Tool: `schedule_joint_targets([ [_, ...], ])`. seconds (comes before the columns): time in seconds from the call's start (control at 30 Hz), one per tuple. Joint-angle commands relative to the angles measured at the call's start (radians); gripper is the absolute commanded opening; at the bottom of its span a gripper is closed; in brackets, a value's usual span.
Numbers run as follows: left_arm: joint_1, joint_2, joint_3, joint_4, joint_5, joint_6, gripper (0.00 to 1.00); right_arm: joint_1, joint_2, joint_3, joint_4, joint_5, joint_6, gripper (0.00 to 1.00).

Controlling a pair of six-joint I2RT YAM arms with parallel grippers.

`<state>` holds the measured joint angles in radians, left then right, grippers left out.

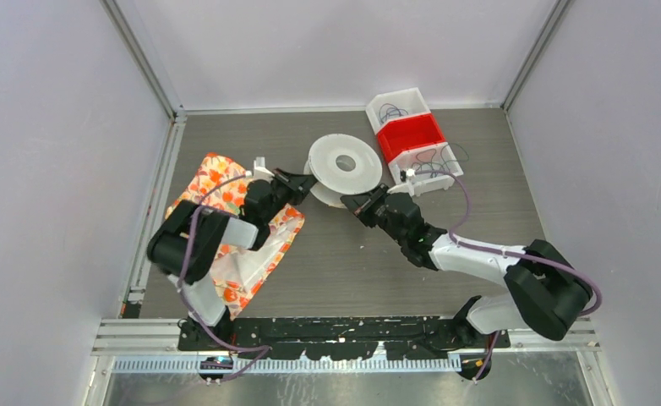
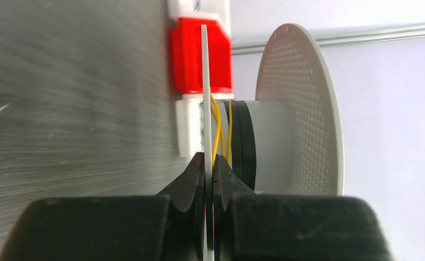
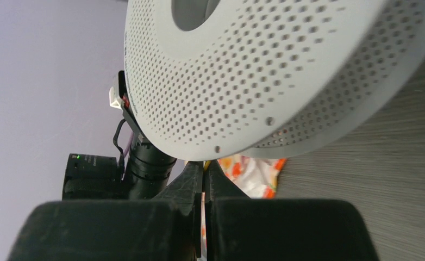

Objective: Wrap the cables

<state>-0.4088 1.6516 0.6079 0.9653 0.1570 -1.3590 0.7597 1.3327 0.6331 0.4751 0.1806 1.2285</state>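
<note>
Mid-table: perforated white spool (image 1: 344, 167), just left of the bins (image 1: 412, 139) (white, red, white). Thin dark cables (image 1: 392, 110) lie loose in the white ones. Left gripper (image 2: 209, 160) is clamped on the spool's thin flange edge. Right gripper (image 3: 204, 166) is pinched narrow below the flange; what it holds is indeterminate. Yellow cable (image 2: 217, 128) is wound on the hub.

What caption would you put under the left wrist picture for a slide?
Left arm's jaws pinch the thin flange of the spool, yellow cable looped round its hub, red bin behind.
</note>
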Motion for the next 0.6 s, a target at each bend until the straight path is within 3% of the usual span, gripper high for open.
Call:
schedule_joint_targets([
  [0.0,-0.018,0.177,-0.045,0.466,0.071,-0.090,0.01,-0.061,0.046,-0.096,0.253,0.074,0.073,0.01],
  [0.2,-0.070,0.230,-0.026,0.466,0.083,0.012,0.00,-0.140,0.158,-0.142,0.355,-0.042,0.231,0.01],
  [0.43,-0.090,0.315,-0.002,0.467,0.114,0.037,0.00,-0.157,0.236,-0.131,0.303,-0.053,0.427,0.00],
  [0.57,-0.101,0.334,0.005,0.467,0.127,0.061,0.00,-0.169,0.311,-0.165,0.468,-0.041,0.595,0.00],
])
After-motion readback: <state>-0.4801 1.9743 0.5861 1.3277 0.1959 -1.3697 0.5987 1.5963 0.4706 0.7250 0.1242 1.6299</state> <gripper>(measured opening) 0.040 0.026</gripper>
